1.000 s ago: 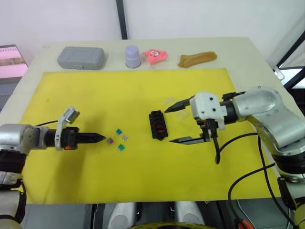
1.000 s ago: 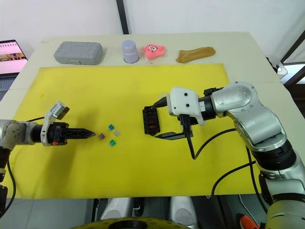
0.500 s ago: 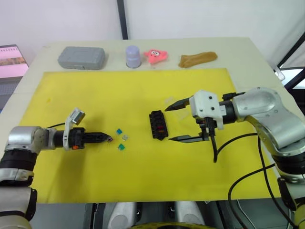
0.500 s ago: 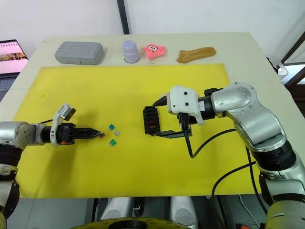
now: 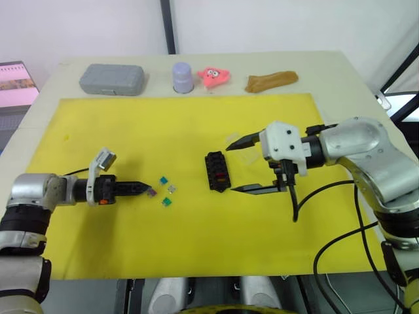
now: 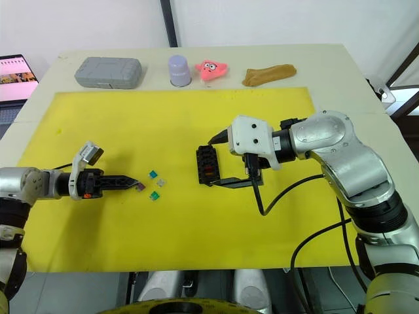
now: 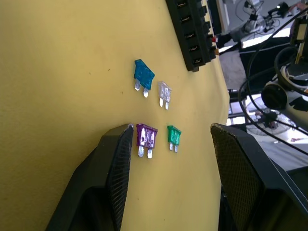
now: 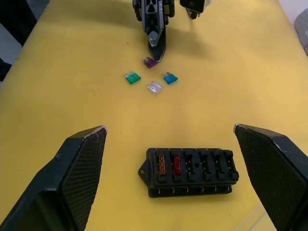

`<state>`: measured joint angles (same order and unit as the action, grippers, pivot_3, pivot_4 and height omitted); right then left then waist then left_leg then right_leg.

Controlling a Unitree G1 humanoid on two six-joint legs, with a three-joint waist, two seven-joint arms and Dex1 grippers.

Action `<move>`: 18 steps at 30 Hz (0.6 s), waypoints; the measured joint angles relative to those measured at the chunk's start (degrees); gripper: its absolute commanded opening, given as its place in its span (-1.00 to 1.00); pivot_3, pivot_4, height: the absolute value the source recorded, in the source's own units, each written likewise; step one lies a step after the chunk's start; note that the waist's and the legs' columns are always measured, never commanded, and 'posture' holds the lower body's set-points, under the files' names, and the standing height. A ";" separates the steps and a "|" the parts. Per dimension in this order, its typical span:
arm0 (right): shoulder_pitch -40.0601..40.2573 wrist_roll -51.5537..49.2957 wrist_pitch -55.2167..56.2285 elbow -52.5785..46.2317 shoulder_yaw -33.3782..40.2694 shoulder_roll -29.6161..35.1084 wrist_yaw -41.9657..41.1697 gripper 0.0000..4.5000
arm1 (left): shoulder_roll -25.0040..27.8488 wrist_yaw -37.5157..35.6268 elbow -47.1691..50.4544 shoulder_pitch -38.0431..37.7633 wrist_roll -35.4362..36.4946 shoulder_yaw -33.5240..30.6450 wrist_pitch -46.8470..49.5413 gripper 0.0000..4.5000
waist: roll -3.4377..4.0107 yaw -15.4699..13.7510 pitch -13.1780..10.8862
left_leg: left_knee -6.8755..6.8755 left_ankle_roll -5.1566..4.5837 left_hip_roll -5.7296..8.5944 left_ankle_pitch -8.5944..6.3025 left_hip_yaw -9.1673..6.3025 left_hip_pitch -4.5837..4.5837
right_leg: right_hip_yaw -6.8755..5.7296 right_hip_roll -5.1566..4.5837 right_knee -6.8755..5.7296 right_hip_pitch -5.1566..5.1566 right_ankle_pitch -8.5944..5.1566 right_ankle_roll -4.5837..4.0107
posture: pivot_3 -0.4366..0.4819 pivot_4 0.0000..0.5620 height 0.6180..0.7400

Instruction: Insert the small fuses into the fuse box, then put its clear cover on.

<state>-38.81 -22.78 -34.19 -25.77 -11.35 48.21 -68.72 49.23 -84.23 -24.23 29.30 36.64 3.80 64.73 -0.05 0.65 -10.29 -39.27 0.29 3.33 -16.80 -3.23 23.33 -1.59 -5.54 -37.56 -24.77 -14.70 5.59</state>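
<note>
The black fuse box [image 5: 218, 171] lies mid-mat; an orange and a red fuse sit in its slots [image 8: 191, 172]. Loose small fuses lie to its left: purple [image 7: 146, 137], green [image 7: 173, 135], teal [image 7: 143, 73] and a pale one [image 7: 164, 91]. My left gripper [image 7: 171, 127] is open and low on the mat. The purple fuse lies between its fingers, close to one pad [image 7: 120, 159]. My right gripper [image 5: 239, 167] stands wide open just right of the fuse box, holding nothing. The clear cover [image 5: 230, 138] shows faintly by its far finger.
A yellow mat [image 5: 183, 124] covers the table. Along the back edge stand a grey case [image 5: 112, 79], a lavender cup [image 5: 182, 77], a pink toy [image 5: 213, 76] and a brown lump [image 5: 271, 80]. A laptop [image 5: 16, 78] sits at far left. A black cable [image 5: 296, 203] hangs from my right wrist.
My left gripper slid right across the mat until its tips reached the purple fuse, then stopped. The right gripper has stayed nearly still.
</note>
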 measured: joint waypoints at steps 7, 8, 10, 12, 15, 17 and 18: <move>-0.01 0.00 -0.12 0.00 -0.09 0.00 0.51 1.00 | 0.13 -0.69 1.99 -0.75 -0.38 1.08 -0.14 0.21 | 0.00 0.00 0.00 | 0.00 0.00 0.00 0.00 0.01 0.00 | 0.01 -0.01 0.00 0.00 0.00 0.00 | -0.05 -0.47 0.85; -0.01 0.00 -0.20 0.00 -0.10 0.01 0.59 1.00 | 0.14 -0.80 2.14 -0.89 -0.38 1.10 -0.13 0.21 | 0.00 0.00 0.00 | 0.00 0.00 0.00 0.00 0.00 0.00 | 0.01 -0.01 0.00 0.00 0.00 0.00 | -0.05 -0.47 0.85; -0.01 0.00 -0.32 0.00 -0.10 0.01 0.72 1.00 | 0.29 -1.14 2.45 -1.04 -0.42 1.33 -0.12 0.21 | 0.00 0.01 0.00 | 0.00 0.00 0.00 0.00 0.01 0.00 | 0.01 -0.01 0.00 0.00 0.00 0.00 | -0.05 -0.47 0.85; 0.00 0.00 -0.32 0.00 -0.10 0.01 0.80 1.00 | 0.45 -1.55 2.55 -1.15 -0.63 1.68 -0.21 0.21 | 0.00 0.01 0.00 | 0.00 0.00 0.00 0.00 0.01 0.00 | 0.01 -0.01 0.01 0.00 0.00 0.00 | -0.05 -0.47 0.85; 0.00 0.04 -0.31 0.00 -0.12 0.01 0.85 1.00 | 0.66 -1.85 2.60 -1.35 -1.09 1.86 -0.60 0.09 | 0.00 0.01 0.00 | 0.00 0.00 0.00 0.00 0.01 0.00 | 0.01 -0.01 0.01 0.00 0.00 0.00 | -0.05 -0.47 0.85; 0.00 0.07 -0.31 0.00 -0.12 0.01 0.88 1.00 | 0.72 -1.70 2.23 -1.36 -1.45 2.07 -1.17 -0.16 | 0.01 0.04 0.01 | 0.00 0.00 0.00 0.00 0.01 0.00 | 0.01 -0.01 0.01 0.00 0.00 0.00 | -0.05 -0.47 0.85; 0.00 0.09 -0.30 0.00 -0.13 0.01 0.88 1.00 | 0.69 -1.58 1.67 -1.37 -1.73 2.10 -1.28 -0.32 | 0.01 0.10 0.01 | 0.00 0.00 0.00 0.00 0.01 0.00 | 0.01 0.00 0.01 0.00 0.00 0.00 | -0.05 -0.47 0.85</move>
<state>-38.82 -22.69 -34.49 -25.77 -11.48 48.21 -67.84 49.92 -85.80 -22.57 27.93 34.91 5.90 63.45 -0.04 0.76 -10.28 -39.27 0.28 3.33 -16.80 -3.22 23.32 -1.58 -5.54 -37.55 -24.78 -14.70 5.59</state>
